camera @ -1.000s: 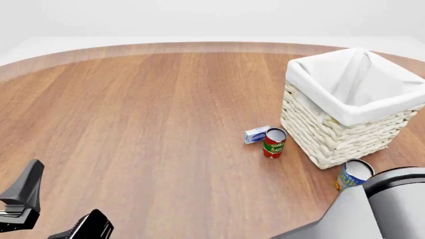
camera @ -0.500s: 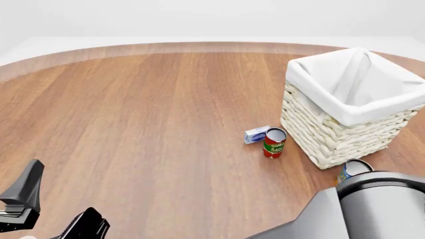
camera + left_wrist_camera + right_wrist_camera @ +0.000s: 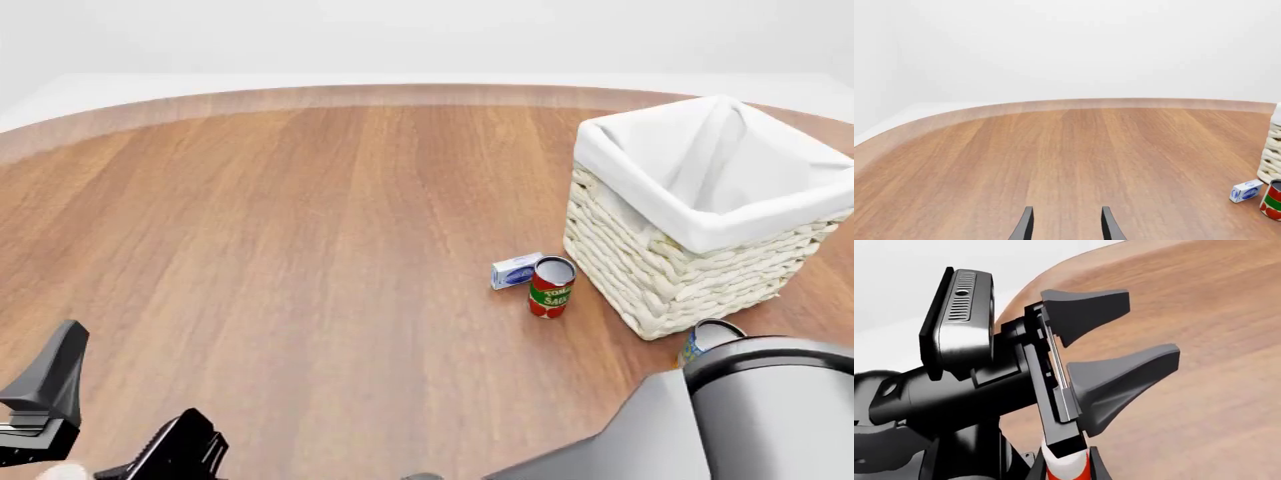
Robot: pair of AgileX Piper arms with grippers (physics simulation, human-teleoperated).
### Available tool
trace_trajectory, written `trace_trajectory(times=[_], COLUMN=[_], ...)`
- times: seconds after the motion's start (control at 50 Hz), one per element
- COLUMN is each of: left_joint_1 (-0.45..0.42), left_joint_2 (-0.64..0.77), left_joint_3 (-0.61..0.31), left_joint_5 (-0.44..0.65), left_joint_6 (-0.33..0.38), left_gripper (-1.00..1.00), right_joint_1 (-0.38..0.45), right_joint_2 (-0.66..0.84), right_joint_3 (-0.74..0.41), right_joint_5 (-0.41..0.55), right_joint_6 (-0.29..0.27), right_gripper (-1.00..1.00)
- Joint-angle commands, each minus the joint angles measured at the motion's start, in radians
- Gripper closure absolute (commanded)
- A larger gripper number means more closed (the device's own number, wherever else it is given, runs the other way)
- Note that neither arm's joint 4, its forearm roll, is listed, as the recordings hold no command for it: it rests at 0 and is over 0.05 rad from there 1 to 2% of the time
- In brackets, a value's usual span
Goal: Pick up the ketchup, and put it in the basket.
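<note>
In the right wrist view, the ketchup (image 3: 1066, 473) shows only as a red and white sliver between the fingers of my right gripper (image 3: 1065, 462), which sit against both its sides. In the front view the right gripper shows at the bottom left, with the white end of the ketchup at its fingers; the grey right arm (image 3: 747, 410) fills the lower right. The basket (image 3: 641, 185) stands at the right, and its edge also shows in the left wrist view (image 3: 1273, 150). My left gripper (image 3: 120, 410) is open and empty at the lower left. It also shows in its own wrist view (image 3: 1066, 222) and the right wrist view (image 3: 1147, 327).
A short red tomato can (image 3: 550, 288) and a small blue and white box (image 3: 514, 271) stand just left of the basket; both show in the left wrist view, the can (image 3: 1273, 200) and the box (image 3: 1246, 191). A blue can (image 3: 707, 335) peeks out behind the right arm.
The right arm has swung in across the lower right of the front view and now covers most of the blue can. The left gripper has barely shifted.
</note>
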Motion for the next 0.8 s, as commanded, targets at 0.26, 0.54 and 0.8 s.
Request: trace_trajectory(times=[0.26, 0.54, 0.8], left_joint_1=[0.0, 0.0, 0.0], left_joint_2=[0.0, 0.0, 0.0], left_joint_3=[0.0, 0.0, 0.0], left_joint_5=[0.0, 0.0, 0.0], left_joint_6=[0.0, 0.0, 0.0], left_gripper=[-1.0, -1.0, -1.0], right_joint_1=[-0.023, -0.064, -0.131], right_joint_2=[-0.062, -0.052, -0.061], right_joint_3=[0.037, 0.05, 0.046], right_joint_5=[-0.012, -0.031, -0.036], right_joint_6=[0.012, 0.023, 0.038], right_gripper=[1.0, 1.0, 1.0])
